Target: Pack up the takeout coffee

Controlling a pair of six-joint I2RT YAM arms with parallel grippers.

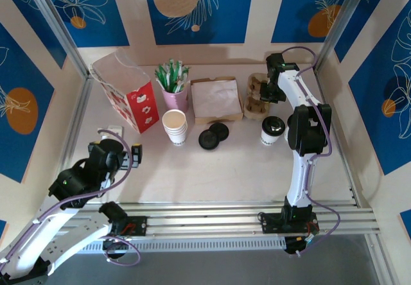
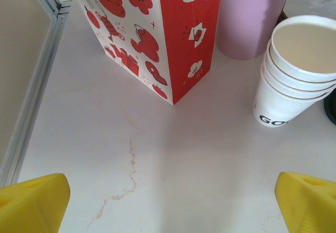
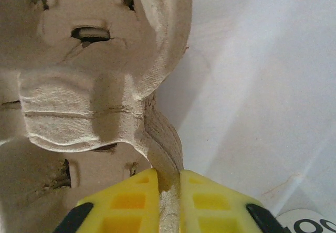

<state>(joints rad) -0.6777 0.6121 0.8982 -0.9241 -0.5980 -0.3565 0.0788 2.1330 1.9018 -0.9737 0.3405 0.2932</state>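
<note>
1. The coffee [image 1: 273, 129] stands upright on the bench [image 1: 237, 169] with its lid on. It is just in front of the carrier [image 1: 258, 97] and close beside the right arm. Nothing holds it.
2. The right fingers [image 3: 149, 191] are clamped on a thin side wall of the carrier, one finger on each face of the cardboard.
3. The left fingers [image 2: 37, 201] are wide apart and hold nothing. They hover high over bare bench and face the bag [image 2: 152, 33] and the cup stack [image 2: 294, 70].
4. We judge the step in hand to be fetching the carrier. The coffee is in neither the carrier nor the bag, so the packing itself is not yet begun.
5. The next move calls for drawing the carrier out to open bench and keeping it level. The wall is soft and could bend or tear if pulled at an angle.
6. The coffee stands on the likely path, so we would lift or steer the carrier around it and not sweep it across.
7. The bag stands open at the far left, well apart from the coffee.
</note>
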